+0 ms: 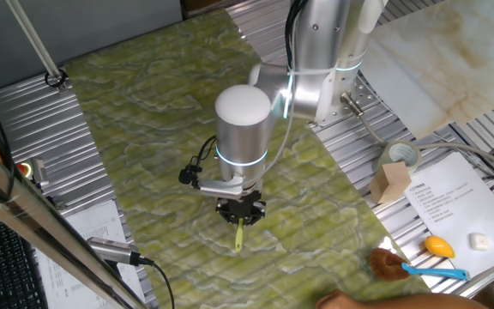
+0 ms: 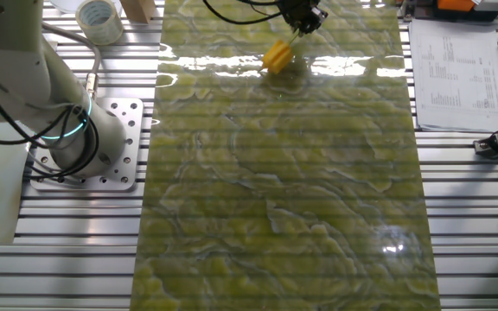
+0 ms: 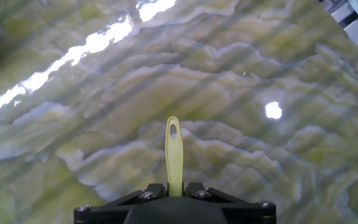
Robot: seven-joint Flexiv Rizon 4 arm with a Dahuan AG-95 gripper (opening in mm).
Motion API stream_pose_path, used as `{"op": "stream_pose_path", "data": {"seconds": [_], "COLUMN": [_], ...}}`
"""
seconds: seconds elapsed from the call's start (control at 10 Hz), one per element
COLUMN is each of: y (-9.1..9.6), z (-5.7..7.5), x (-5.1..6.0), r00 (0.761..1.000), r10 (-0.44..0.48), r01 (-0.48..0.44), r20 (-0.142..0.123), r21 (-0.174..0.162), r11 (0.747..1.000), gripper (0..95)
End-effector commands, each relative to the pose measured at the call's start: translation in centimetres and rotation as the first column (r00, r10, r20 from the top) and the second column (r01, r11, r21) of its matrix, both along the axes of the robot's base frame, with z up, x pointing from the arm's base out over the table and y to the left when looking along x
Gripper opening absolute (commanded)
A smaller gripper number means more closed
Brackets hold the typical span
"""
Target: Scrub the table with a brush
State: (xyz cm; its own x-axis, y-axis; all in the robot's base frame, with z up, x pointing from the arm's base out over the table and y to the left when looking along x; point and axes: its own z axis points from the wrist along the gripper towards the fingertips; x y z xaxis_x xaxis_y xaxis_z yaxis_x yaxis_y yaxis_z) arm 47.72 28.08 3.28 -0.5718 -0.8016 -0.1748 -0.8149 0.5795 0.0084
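The table (image 1: 144, 129) is a yellow-green marbled sheet with pale veins. My gripper (image 1: 240, 210) hovers low over its near part, shut on the brush. The thin yellow-green handle (image 1: 239, 236) sticks out below the fingers in one fixed view. From the other side, the gripper (image 2: 301, 19) sits at the top edge, and the yellow blocky brush head (image 2: 277, 56) is held just above the table (image 2: 301, 190) amid glare. In the hand view the handle (image 3: 174, 152), with a hanging hole at its tip, runs out between the black fingers (image 3: 154, 190) of the gripper (image 3: 174, 186) over the table (image 3: 260, 62).
Ribbed metal borders the sheet on both sides. On the right lie a tape roll (image 1: 399, 155), a wooden block (image 1: 391, 182), printed paper (image 1: 453, 206), a blue-handled brown brush (image 1: 401, 266) and a beige marble slab (image 1: 436, 51). The arm's base (image 2: 76, 138) stands beside the sheet.
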Motion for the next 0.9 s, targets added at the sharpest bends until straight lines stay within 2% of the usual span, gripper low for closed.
{"op": "stream_pose_path", "data": {"seconds": [0.1, 0.9], "y": [-0.1, 0.0], "z": [-0.3, -1.3], "x": [0.0, 0.0], "r00": [1.0, 0.998], "r10": [0.0, 0.023], "r01": [0.0, -0.024], "r20": [0.008, 0.051], "r21": [-0.004, 0.021], "r11": [1.0, 1.0], "gripper": [0.0, 0.0]}}
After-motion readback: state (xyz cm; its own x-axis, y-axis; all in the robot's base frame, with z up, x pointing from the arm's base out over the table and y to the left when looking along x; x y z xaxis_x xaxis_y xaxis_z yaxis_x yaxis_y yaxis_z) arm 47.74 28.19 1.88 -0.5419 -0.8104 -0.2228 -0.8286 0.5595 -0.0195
